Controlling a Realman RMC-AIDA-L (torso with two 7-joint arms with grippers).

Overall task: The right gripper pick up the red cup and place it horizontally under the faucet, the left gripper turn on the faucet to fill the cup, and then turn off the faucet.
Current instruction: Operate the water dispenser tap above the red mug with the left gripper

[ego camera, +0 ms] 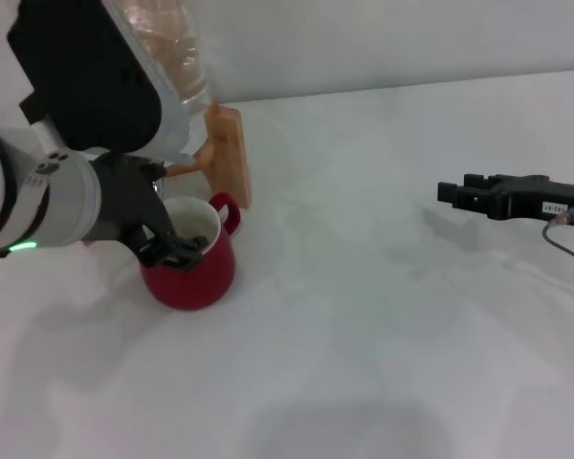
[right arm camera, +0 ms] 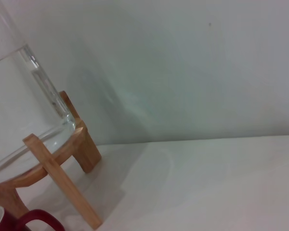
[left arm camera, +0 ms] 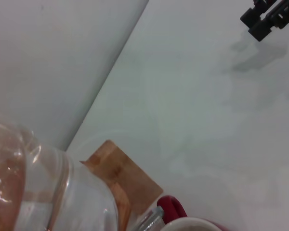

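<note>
Upright, the red cup (ego camera: 193, 256) points its handle toward the wooden stand (ego camera: 231, 153).

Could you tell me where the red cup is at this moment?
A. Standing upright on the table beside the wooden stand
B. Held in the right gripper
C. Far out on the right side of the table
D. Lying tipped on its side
A: the red cup stands upright, mouth up, beside the wooden stand, while the right gripper is far off, holding nothing.
</note>
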